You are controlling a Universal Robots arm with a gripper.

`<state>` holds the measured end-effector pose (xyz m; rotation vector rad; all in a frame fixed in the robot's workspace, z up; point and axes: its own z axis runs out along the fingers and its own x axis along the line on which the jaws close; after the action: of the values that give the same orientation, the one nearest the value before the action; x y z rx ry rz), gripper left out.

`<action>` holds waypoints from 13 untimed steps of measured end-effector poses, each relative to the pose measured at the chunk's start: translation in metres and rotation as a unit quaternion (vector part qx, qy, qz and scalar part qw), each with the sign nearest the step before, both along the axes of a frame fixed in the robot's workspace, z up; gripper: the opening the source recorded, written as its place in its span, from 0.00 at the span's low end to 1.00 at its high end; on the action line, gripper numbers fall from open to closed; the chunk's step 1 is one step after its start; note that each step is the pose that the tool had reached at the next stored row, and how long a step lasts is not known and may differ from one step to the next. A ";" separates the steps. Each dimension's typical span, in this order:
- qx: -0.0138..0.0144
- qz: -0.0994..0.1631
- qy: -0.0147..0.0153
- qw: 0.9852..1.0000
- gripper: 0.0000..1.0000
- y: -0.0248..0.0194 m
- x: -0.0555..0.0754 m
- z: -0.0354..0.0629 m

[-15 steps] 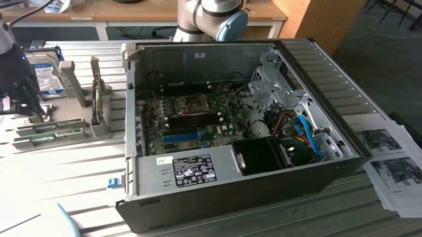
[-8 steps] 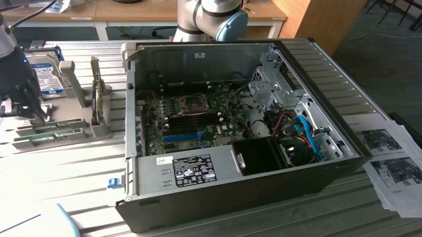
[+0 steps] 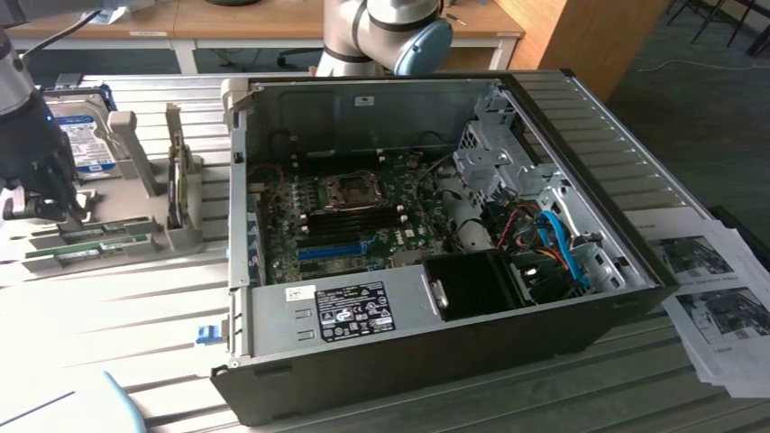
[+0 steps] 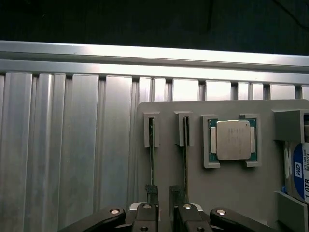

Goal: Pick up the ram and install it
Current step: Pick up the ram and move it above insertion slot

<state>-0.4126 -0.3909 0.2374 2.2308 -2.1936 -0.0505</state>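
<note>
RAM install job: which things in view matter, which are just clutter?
Job: ram sticks in the gray holder; gripper, fingers open near them; motherboard in the open PC case.
Lying about: CPU; hard drive; printed sheets.

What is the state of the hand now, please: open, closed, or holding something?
Hand: open, holding nothing, poised over the ram sticks in the grey holder.
</note>
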 end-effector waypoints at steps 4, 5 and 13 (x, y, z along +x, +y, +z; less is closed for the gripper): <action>0.000 0.000 0.000 1.000 0.23 -0.0008 0.000 -0.0034; 0.000 0.000 0.000 1.000 0.23 -0.0010 0.000 -0.0043; 0.000 0.000 0.000 1.000 0.23 -0.0024 0.000 -0.0110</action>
<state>-0.4126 -0.3933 0.2264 2.2308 -2.1935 -0.0505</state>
